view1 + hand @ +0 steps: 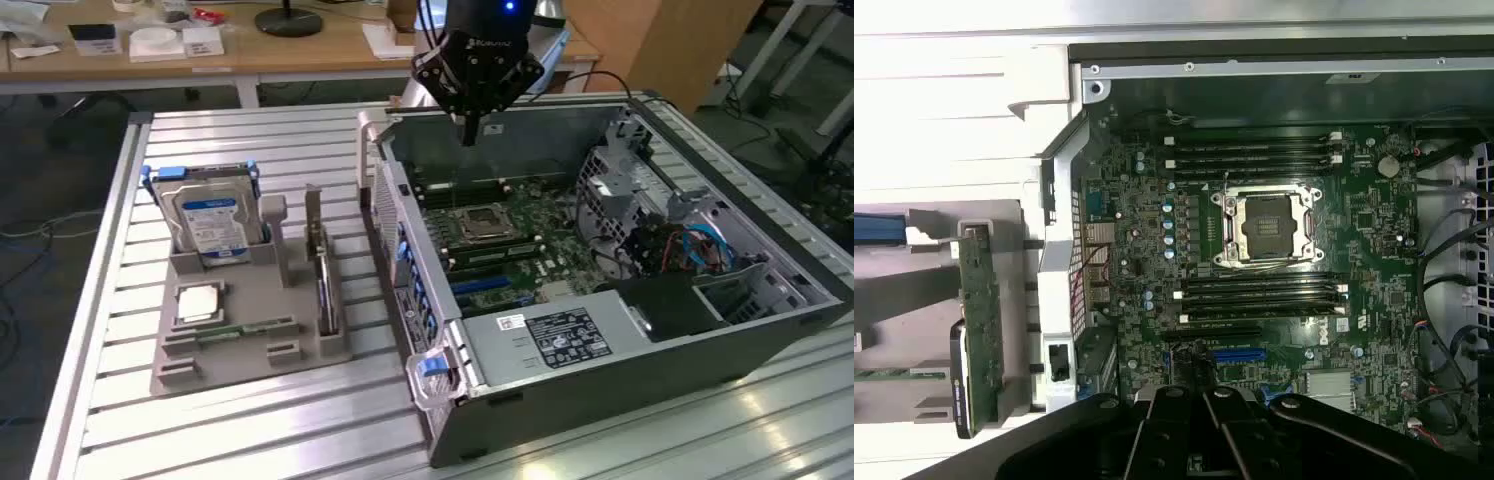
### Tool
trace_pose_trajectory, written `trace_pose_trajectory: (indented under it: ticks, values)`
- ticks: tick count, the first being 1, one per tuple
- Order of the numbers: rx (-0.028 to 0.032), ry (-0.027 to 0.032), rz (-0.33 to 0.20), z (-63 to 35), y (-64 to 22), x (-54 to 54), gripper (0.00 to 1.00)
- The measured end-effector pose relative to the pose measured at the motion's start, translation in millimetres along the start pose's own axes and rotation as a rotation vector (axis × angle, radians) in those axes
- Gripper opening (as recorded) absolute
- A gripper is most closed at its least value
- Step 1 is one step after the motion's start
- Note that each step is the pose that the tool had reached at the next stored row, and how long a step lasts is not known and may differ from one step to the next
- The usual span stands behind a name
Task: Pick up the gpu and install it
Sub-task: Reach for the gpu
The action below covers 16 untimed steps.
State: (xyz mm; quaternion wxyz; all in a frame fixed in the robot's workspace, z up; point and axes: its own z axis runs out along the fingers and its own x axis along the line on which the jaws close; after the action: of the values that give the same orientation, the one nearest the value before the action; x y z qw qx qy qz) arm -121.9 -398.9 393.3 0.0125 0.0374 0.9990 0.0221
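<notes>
Motherboard in open case, gpu edge-on in holder beside it

You're looking at a green motherboard speckled with small silver and black parts, set in a grey metal case. The gripper is black. At the exterior view's left, the hard drive carries a blue-and-white label and blue corner clips, and its holder is plain grey. The gpu looks dark with a silvery bracket; in the wrist view its board reads green. The table is pale silver, ribbed in long stripes.
</notes>
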Motion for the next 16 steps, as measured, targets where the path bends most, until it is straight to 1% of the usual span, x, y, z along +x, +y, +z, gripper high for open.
trace_pose_trajectory:
  ticks: [12,16]
  values:
    - [0.0000,0.0000,0.000,0.0,0.0,0.0,0.11]
    - [0.0001,-0.0003,0.000,-0.2,-0.3,4.4,0.11]
